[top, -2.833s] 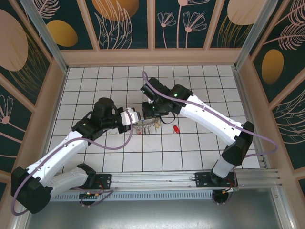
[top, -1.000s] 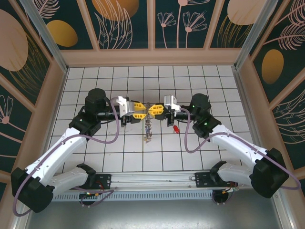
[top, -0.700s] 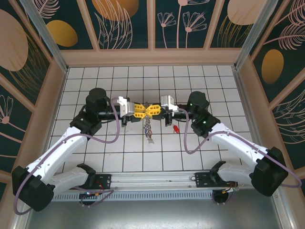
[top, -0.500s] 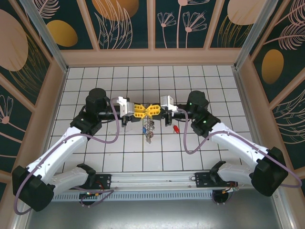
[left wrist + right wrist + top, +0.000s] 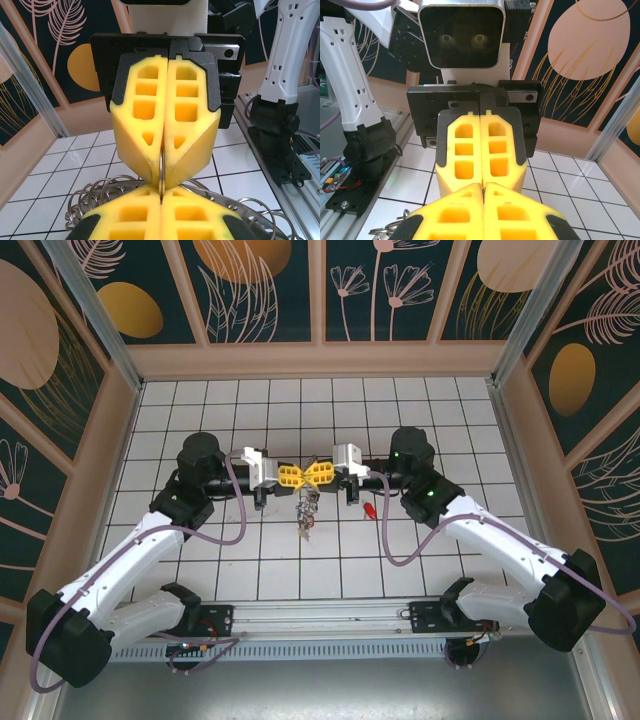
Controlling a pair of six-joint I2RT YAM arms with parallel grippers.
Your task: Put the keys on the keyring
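Note:
My left gripper and right gripper meet tip to tip above the middle of the tiled floor. Both are shut on the keyring, a thin metal wire seen edge-on between the two pairs of yellow pads. In the left wrist view my own fingers fill the bottom and the right gripper's fingers face them. A bunch of keys on small rings hangs below the pinch. One red-headed key lies alone on the floor to the right.
The white tiled floor is walled by wooden panels at the back and both sides. The arm bases and a metal rail run along the near edge. Purple cables loop beside each arm.
The left gripper has closed onto the keyring opposite the right one. Both grippers moved up, and the hanging bunch has swung a little.

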